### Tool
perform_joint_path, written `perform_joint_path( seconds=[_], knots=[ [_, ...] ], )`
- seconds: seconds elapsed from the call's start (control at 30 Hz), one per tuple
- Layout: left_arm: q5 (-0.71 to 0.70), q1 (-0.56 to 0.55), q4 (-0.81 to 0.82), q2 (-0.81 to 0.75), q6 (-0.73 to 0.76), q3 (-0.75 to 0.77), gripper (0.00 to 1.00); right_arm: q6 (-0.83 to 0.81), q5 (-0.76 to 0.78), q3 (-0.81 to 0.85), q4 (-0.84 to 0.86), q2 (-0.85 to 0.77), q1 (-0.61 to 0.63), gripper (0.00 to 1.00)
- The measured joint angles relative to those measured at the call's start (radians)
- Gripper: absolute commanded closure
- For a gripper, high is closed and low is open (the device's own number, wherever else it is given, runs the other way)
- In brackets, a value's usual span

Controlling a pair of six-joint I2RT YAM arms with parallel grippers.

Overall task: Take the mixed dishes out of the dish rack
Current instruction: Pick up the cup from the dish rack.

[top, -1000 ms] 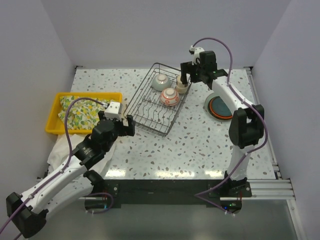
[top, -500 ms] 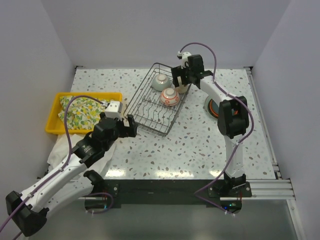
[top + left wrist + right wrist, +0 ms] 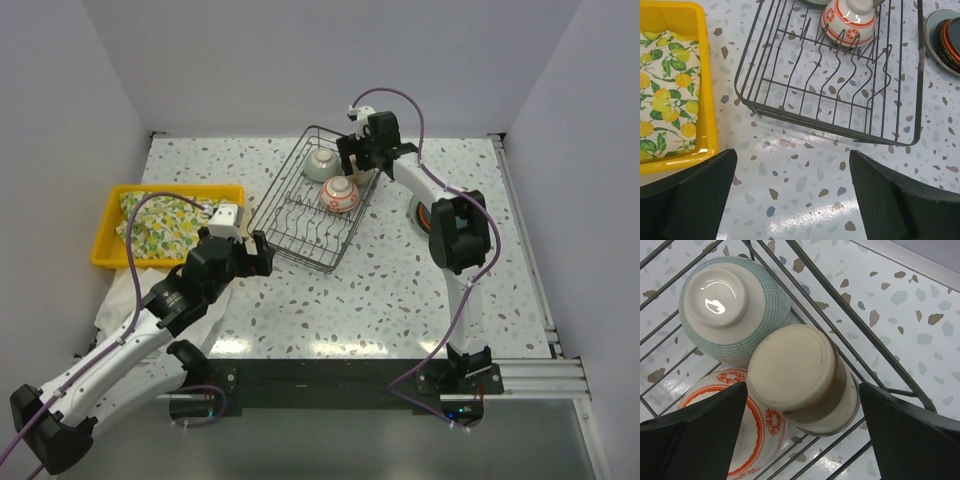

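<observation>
1. Leftmost, a yellow tray [image 3: 170,189] sits on the speckled desk [image 3: 400,290] and holds a lemon-print cloth [image 3: 158,228].
2. Next, the left arm reaches forward from its near-left base, wrist high beside the rack's near end. The left gripper [image 3: 793,152] has its jaws spread wide, with only desk between them.
3. Centrally, the black wire dish rack [image 3: 305,215] lies with its long axis running diagonally from near-left to far-right.
4. At its far end, a celadon bowl [image 3: 732,307], a red-patterned bowl [image 3: 740,430] and a beige cup [image 3: 800,375] rest base-up and crowded together, the cup tilted against the rack's side wall.
5. Above them, the right arm stretches far across, wrist pointing down. The right gripper [image 3: 357,168] has its jaws wide apart on either side of the cup, not closed on it.
6. Rightmost, a stack of plates [image 3: 944,37] lies flat on the desk beside the rack.
</observation>
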Motion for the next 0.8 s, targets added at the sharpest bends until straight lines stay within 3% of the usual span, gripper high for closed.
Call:
perform_joint_path(
  seconds=[0.17,0.8],
  knots=[
    [0.0,0.0,-0.006,-0.007,-0.001,0.0,0.0,0.001,0.008,-0.008,0.013,0.0,0.0,0.14],
    [0.02,0.0,-0.023,-0.027,-0.01,0.0,0.0,-0.045,-0.01,0.006,0.006,0.014,0.005,0.09]
  ],
)
